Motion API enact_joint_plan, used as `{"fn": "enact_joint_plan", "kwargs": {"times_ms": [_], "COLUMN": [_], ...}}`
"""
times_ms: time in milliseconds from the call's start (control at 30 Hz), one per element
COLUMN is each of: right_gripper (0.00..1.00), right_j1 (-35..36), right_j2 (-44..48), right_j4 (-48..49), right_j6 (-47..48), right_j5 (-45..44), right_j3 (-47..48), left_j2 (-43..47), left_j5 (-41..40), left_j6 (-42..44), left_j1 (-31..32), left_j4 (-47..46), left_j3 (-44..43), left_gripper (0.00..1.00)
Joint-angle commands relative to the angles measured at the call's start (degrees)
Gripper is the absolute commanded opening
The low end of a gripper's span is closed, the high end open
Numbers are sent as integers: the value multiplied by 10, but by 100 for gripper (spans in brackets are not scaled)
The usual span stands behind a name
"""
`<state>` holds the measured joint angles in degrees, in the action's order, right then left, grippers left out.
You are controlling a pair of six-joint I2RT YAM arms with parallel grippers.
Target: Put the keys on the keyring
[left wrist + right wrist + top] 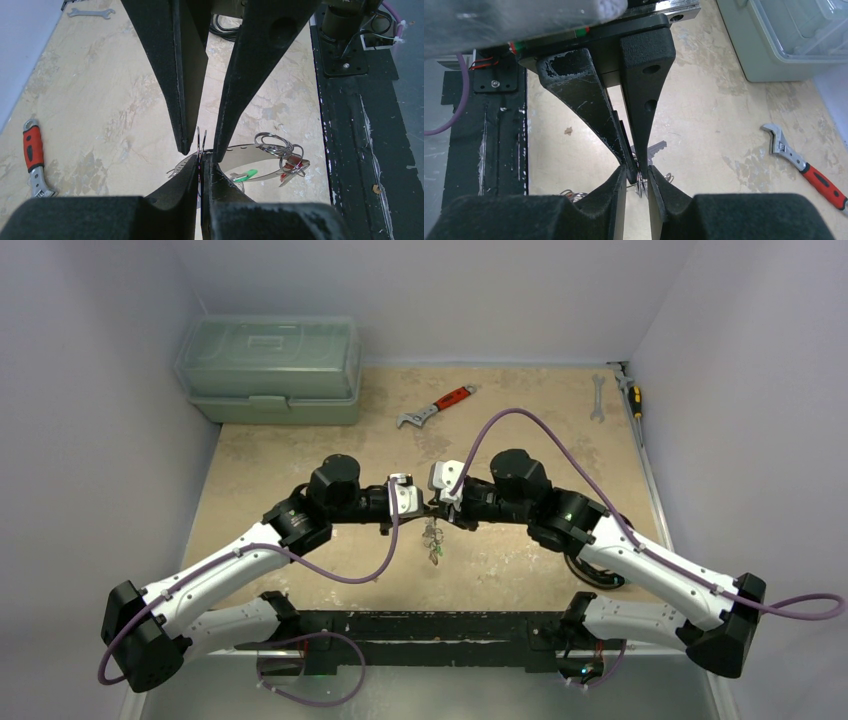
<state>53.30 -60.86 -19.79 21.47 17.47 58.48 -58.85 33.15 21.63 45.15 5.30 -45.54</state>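
Grey walls [450,290] box in beige marbled tabletop [290,455]. Upper left: green toolbox [268,370]. Upper centre: red-handled wrench [437,407]. Upper right: spanner [598,398], screwdriver [634,400]. Mid-frame, above tabletop: left gripper [202,164] pinched tight on keyring [200,142], keys [432,542] dangling beneath. Right gripper [637,172] fingers narrowly parted around same wire.

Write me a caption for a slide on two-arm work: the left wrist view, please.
Left gripper pinches the thin keyring; right gripper straddles it, jaws parted; tagged keys dangle beyond.
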Motion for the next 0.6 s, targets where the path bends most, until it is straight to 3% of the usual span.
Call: {"fn": "enact_joint_plan", "kwargs": {"times_ms": [0,567], "right_gripper": [23,19], "right_j1": [2,2], "right_j2": [-1,5], "right_j4": [5,5], "right_j6": [-5,-8], "right_j5": [-5,-10], "right_j3": [1,-6], "left_j2": [15,18], "left_j5": [12,16], "left_j6": [-5,-8], "left_j1": [3,2], "left_j4": [-33,-36], "left_j3": [-24,-24], "left_gripper": [0,0]}}
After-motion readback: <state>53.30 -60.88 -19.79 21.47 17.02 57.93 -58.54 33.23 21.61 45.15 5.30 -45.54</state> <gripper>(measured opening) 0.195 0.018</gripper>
